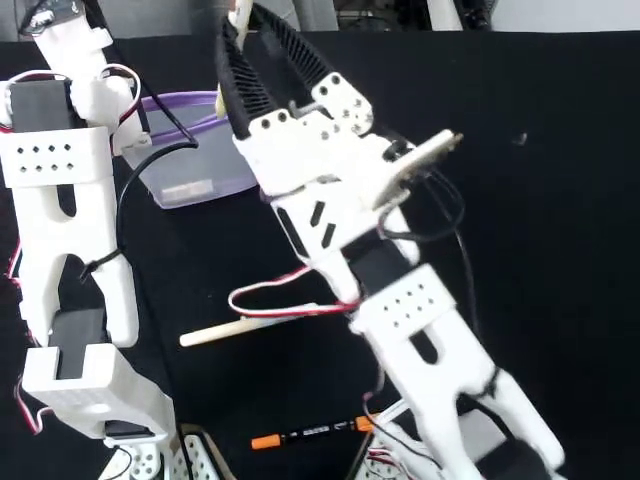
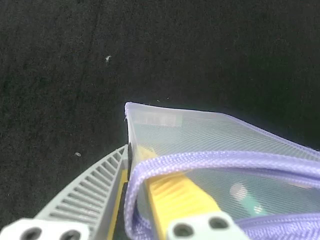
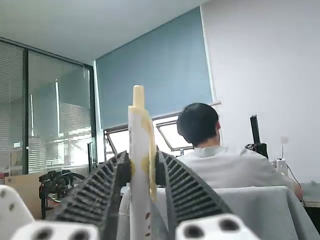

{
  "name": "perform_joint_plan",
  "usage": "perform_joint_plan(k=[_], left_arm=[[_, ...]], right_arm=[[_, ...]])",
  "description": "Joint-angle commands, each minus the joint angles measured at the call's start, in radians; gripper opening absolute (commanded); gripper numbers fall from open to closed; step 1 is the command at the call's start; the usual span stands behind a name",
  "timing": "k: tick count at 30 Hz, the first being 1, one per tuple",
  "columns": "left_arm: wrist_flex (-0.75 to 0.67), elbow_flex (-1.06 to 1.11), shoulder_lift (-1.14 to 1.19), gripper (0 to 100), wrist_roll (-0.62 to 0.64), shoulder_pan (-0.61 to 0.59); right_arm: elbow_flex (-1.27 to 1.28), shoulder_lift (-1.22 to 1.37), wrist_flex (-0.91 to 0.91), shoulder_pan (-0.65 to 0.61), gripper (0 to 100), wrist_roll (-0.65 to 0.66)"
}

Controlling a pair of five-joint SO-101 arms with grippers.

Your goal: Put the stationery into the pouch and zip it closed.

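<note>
Right gripper (image 3: 142, 159) clamped a cream pen (image 3: 140, 115) upright, raised high.
Left gripper (image 2: 134, 151) pinched the open rim of the pouch (image 2: 200, 130) on the black table (image 1: 540, 200).

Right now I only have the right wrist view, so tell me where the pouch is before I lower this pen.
Observer: The pouch lies at the far left of the table. In the high view your right end effector, holding the cream pen, is raised beside it.
Operator: Say whether it's open.
Observer: Unzipped. The left end effector is clamped on its rim.
Operator: List what's left to load.
Observer: A cream pen and a black marker with orange ends lie near the arms' bases.
</note>
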Motion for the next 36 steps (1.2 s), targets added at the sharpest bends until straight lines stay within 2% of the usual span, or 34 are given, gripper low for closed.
perform_joint_plan(k=[1, 8, 14, 19, 21, 27, 29, 31, 36], left_arm=[[0.006, 0.013, 0.003, 3, 0.005, 0.021], [0.006, 0.013, 0.005, 3, 0.005, 0.015], [0.006, 0.013, 0.005, 3, 0.005, 0.013], [0.006, 0.012, 0.005, 3, 0.005, 0.012], [0.006, 0.012, 0.005, 3, 0.005, 0.012], [0.006, 0.013, 0.005, 3, 0.003, 0.012], [0.006, 0.013, 0.005, 3, 0.003, 0.012], [0.006, 0.013, 0.006, 3, 0.003, -0.001], [-0.029, 0.031, 0.006, 3, 0.003, -0.03]], right_arm=[[-0.036, 0.084, -0.092, -0.008, 1.1, 0.0], [-0.053, 0.22, -0.19, 0.008, 1.1, 0.06], [-0.051, 0.285, -0.192, 0.008, 1.1, 0.141], [-0.001, 0.306, -0.19, 0.003, 1.5, 0.16], [0.01, 0.306, -0.19, 0.003, 5.2, 0.178], [0.025, 0.303, -0.189, 0.003, 30.3, 0.181], [0.025, 0.291, -0.189, 0.006, 32.1, 0.181], [0.027, 0.254, -0.144, 0.008, 31.2, 0.181], [-0.007, 0.11, 0.115, -0.012, 29.3, 0.181]])
